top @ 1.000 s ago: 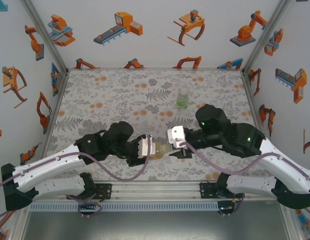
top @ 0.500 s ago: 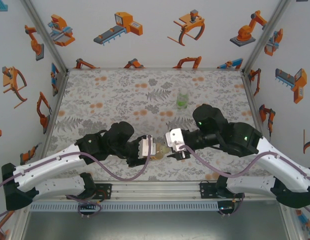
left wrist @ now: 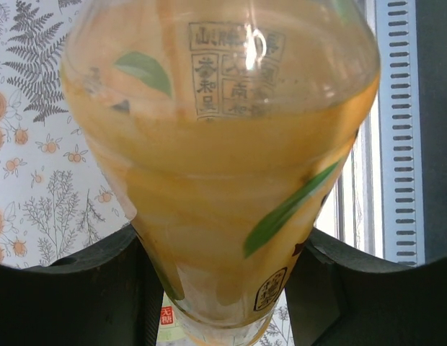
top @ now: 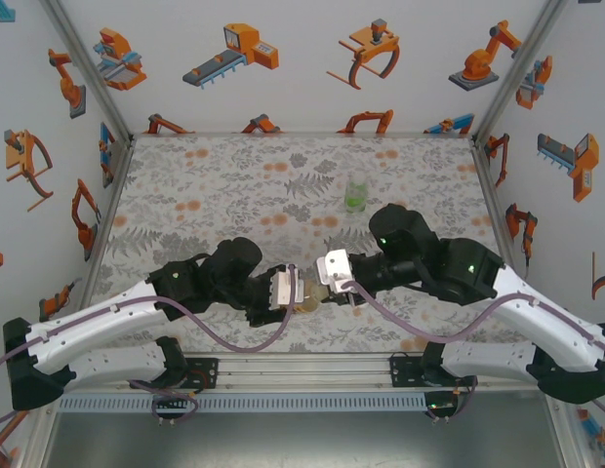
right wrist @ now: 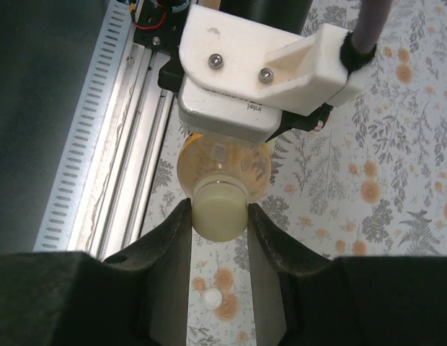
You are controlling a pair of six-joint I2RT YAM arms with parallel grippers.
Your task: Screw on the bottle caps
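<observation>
Finds the left gripper (top: 301, 292) clamped on the yellow-orange bottle (left wrist: 223, 158), with dark fingers (left wrist: 72, 288) pressed to both sides of its body. Notes the bottle held clear of the floral tabletop (top: 234, 185), tilted with its neck end higher near the table's front edge, about midway between the two arms, neck toward the right arm.

Finds the right gripper (top: 329, 294) closed on the pale cap (right wrist: 218, 209) at the bottle's mouth, one finger (right wrist: 173, 245) touching each side of it. Cannot judge the seating of the cap on the thread.

Sees the left wrist's white camera housing (right wrist: 259, 72) directly behind the bottle in the right wrist view, covering most of the body.

Records a loose white cap (right wrist: 211, 297) on the cloth beneath the gripped cap, apart from both grippers.

Records a clear bottle with green label (top: 357, 192) standing upright farther back, right of centre, near the right arm's dark elbow joint (top: 400, 229) but apart from it.

Notes the slotted metal rail (right wrist: 101, 158) along the near edge, just beside the working spot.

Notes the enclosure walls (top: 302, 58), printed with orange robot drawings, on three sides.
</observation>
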